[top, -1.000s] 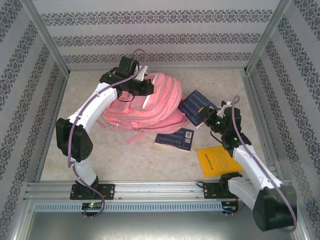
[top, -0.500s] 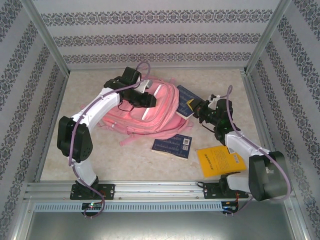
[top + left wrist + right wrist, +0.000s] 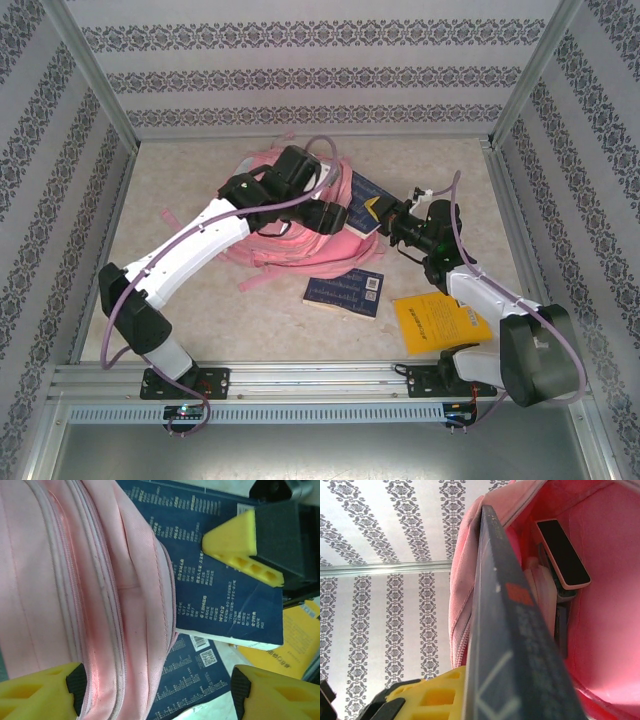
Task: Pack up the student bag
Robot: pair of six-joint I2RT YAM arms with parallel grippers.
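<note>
The pink student bag (image 3: 255,245) lies at the middle of the table, largely under my left arm. In the left wrist view its zipped seams (image 3: 75,580) run down the left side. My left gripper (image 3: 335,215) hovers over the bag's right edge, open, with its yellow fingers (image 3: 40,695) wide apart. My right gripper (image 3: 385,212) is shut on a dark blue book (image 3: 364,196), held edge-on (image 3: 515,630) with its far end inside the bag's open pink interior (image 3: 615,605). A flat black device with a pink rim (image 3: 562,552) lies inside.
A second dark blue book (image 3: 345,291) lies flat on the table in front of the bag. A yellow book (image 3: 435,322) lies near the right arm's base. Patterned walls and metal posts enclose the table on three sides.
My left arm has swung right across the bag, which has bunched up and shifted. My right gripper has carried the blue book left, up to the bag's opening.
</note>
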